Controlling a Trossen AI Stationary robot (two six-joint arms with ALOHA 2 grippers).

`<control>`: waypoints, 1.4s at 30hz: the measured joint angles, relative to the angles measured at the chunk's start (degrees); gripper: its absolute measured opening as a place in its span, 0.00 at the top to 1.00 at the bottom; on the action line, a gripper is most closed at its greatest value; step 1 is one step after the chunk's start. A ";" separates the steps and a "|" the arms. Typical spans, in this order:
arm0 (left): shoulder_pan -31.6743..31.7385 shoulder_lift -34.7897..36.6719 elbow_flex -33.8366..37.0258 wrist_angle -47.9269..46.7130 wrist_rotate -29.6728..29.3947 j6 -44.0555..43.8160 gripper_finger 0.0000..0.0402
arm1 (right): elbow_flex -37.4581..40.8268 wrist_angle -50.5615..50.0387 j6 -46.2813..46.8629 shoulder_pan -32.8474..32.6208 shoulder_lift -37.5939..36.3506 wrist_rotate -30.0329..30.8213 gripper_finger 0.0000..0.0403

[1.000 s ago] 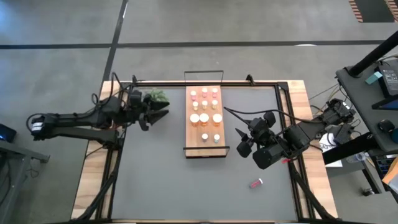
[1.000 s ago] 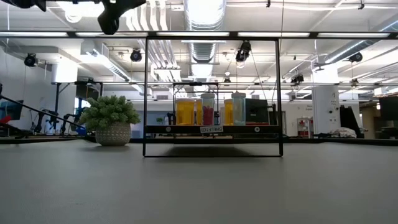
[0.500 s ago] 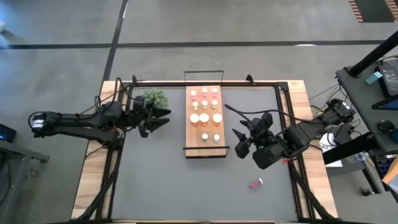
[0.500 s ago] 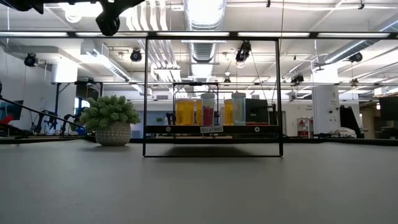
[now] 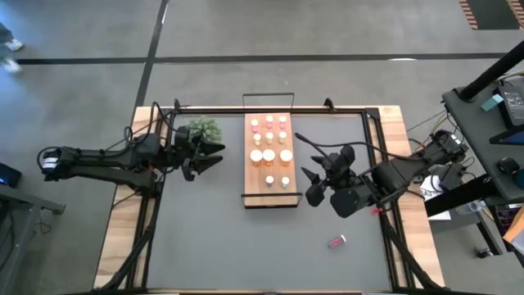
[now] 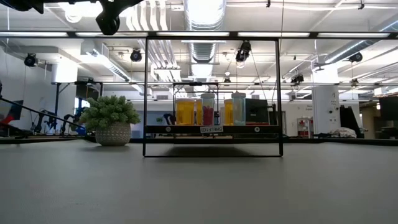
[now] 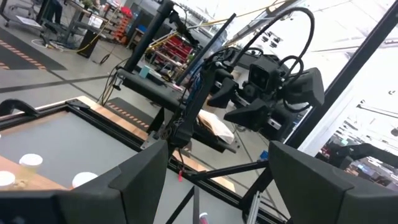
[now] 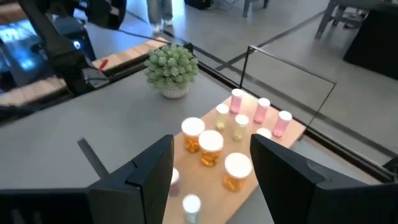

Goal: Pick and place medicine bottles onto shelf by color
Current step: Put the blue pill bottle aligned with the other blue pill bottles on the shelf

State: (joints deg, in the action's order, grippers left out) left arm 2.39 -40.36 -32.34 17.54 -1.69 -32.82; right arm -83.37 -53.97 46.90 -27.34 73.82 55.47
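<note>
Grey desk (image 5: 246, 246) is carrying the shelf (image 5: 269, 193) near its far edge, bottles (image 5: 268, 155) standing on it. One pink bottle (image 5: 336, 242) is lying toward the near right corner. Right end effector (image 5: 313, 185) is hovering beside the shelf, parted, empty. Left end effector (image 5: 213, 152) is waiting open by the plant (image 5: 205, 128).

No legible text, brand, number or sign in any view. Low view: a small white label (image 6: 211, 129) sits on the front edge of the shelf (image 6: 212, 130); its dark print is too small to read. Medicine bottles (image 8: 211, 148) show no readable labelling.
</note>
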 joint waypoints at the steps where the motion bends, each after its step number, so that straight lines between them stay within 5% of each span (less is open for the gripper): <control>1: 0.00 0.00 0.00 0.00 0.00 0.00 0.35 | 0.00 0.87 0.01 0.01 0.14 0.00 0.50; 21: -0.31 0.02 0.07 -0.02 1.42 0.00 0.35 | 0.00 24.68 8.18 0.91 3.69 -0.62 0.50; 28: -0.31 0.17 0.07 -0.07 1.51 0.02 0.35 | 0.00 24.63 6.27 0.88 3.86 -7.92 0.50; 37: -0.26 0.49 0.09 -0.09 1.60 0.11 0.35 | 0.00 24.35 6.68 0.86 1.20 -25.86 0.50; 42: -0.26 0.53 0.09 -0.09 1.60 0.11 0.35 | 0.00 25.39 7.97 0.86 1.25 -29.67 0.50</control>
State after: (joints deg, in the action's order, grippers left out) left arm 2.13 -39.83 -32.25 17.45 -0.10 -32.71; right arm -83.37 -28.59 54.87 -26.48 75.07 25.79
